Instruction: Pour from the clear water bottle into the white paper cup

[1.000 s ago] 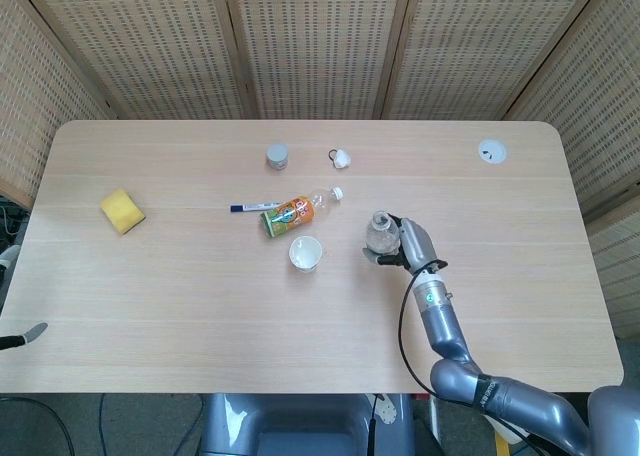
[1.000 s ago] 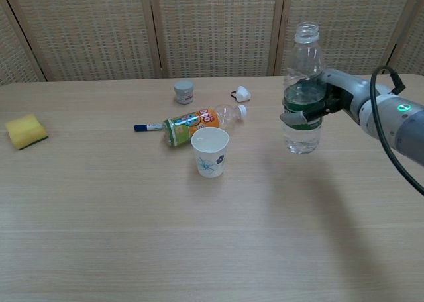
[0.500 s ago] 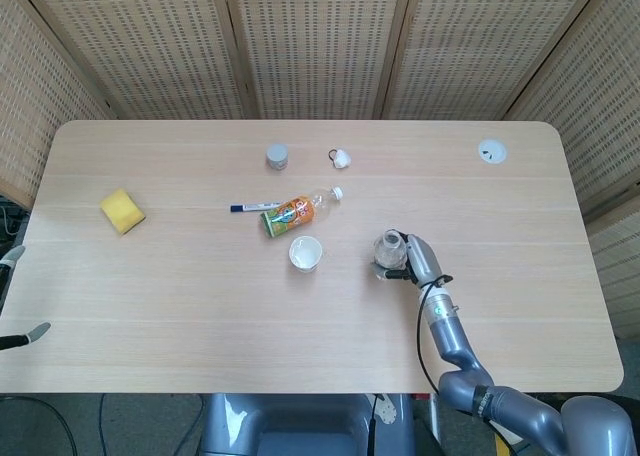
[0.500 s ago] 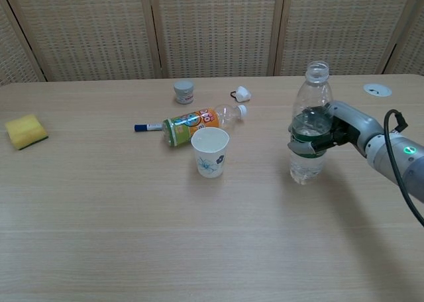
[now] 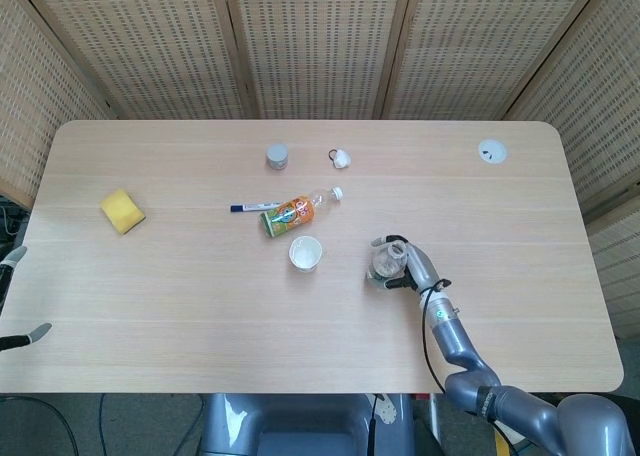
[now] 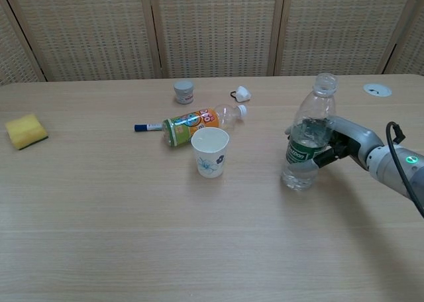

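Observation:
The clear water bottle [image 6: 307, 135] with a green label stands uncapped on the table, leaning slightly right at the top; from above the clear water bottle [image 5: 388, 260] shows as a round open mouth. My right hand [image 6: 329, 142] grips it around the label from the right; the right hand [image 5: 410, 267] sits right of the cup. The white paper cup [image 6: 211, 151] with a blue flower print stands upright and open, left of the bottle, also the white paper cup [image 5: 305, 252] in the head view. Only a tip of my left hand [image 5: 20, 337] shows at the far left edge.
An orange drink bottle [image 6: 195, 124] lies on its side just behind the cup, beside a blue marker [image 6: 148, 126]. A small grey jar [image 6: 183, 91], a white cap [image 6: 242, 93], a yellow sponge [image 6: 25, 130] and a white disc [image 6: 377, 89] sit further off.
My right hand lowered the water bottle from the air down onto the table, drawing it nearer to me, and the bottle now leans slightly.

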Robot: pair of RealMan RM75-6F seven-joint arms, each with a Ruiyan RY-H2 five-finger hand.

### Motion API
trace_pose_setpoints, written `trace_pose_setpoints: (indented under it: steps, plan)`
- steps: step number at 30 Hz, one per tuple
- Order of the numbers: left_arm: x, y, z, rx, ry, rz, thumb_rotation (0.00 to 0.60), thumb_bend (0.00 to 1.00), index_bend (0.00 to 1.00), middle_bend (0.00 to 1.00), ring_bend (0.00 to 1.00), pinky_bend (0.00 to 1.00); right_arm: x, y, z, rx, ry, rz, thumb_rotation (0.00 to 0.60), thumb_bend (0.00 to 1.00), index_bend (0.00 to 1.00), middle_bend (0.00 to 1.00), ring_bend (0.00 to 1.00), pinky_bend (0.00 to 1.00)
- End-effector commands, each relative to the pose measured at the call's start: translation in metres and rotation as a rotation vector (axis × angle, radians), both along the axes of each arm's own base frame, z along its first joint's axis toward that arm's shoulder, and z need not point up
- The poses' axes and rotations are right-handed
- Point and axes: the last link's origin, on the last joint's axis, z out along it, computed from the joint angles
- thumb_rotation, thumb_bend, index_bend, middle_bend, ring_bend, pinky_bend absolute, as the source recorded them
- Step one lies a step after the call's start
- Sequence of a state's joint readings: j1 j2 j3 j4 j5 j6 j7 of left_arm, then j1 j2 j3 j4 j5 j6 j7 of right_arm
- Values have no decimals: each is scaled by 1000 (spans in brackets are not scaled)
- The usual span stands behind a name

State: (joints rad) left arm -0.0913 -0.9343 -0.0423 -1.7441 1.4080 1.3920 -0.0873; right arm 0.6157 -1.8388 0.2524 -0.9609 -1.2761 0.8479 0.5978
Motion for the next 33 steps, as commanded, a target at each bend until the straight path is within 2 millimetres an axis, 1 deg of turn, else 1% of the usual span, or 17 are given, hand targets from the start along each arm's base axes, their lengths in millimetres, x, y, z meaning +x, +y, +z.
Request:
trace_pose_setpoints:
  steps: [1, 3, 5, 7, 10, 13, 16, 20, 25, 26, 33]
  plan:
    - [0, 0, 0, 2, 0, 0, 600, 39, 0, 0, 0, 0, -1, 0, 2, 0, -4, 4, 600, 0, 121, 116, 25, 107]
    - [0, 0, 0, 4, 2, 0, 600, 40, 0, 0, 0, 0, -2, 0, 6, -3, 1, 11, 600, 0, 32, 35, 1, 56]
    - [0, 0, 0, 5, 3, 0, 600, 40, 0, 0, 0, 0, -5, 0, 11, 8, 20, 20, 600, 0, 1, 0, 0, 15]
    - [1, -1, 0, 6, 3, -3, 600, 40, 0, 0, 0, 0, -15, 2, 20, 48, 121, 54, 600, 0, 0, 0, 0, 0]
    - [1, -1, 0, 5, 4, -5, 600, 40, 0, 0, 0, 0, -18, 7, 38, 69, 181, 82, 600, 0, 0, 0, 0, 0]
    - [2, -3, 0, 4, 4, -11, 600, 39, 0, 0, 0, 0, -22, 18, 58, 54, 267, 131, 600, 0, 0, 0, 0, 0]
    - [4, -5, 0, 7, 2, -19, 600, 39, 0, 0, 0, 0, -24, 28, 73, 31, 299, 151, 600, 0, 0, 0, 0, 0]
    - [6, -9, 3, 13, -4, -32, 600, 39, 0, 0, 0, 0, -34, 44, 102, -37, 368, 173, 600, 0, 0, 0, 0, 0]
    - [7, -12, 4, 20, -7, -43, 600, 39, 0, 0, 0, 0, -43, 60, 128, -144, 484, 221, 600, 0, 0, 0, 0, 0]
    - [7, -13, 5, 22, -5, -45, 600, 39, 0, 0, 0, 0, -45, 67, 134, -182, 515, 233, 600, 0, 0, 0, 0, 0]
    - [9, -16, 2, 25, 9, -53, 600, 40, 0, 0, 0, 0, -51, 96, 160, -345, 632, 283, 600, 0, 0, 0, 0, 0]
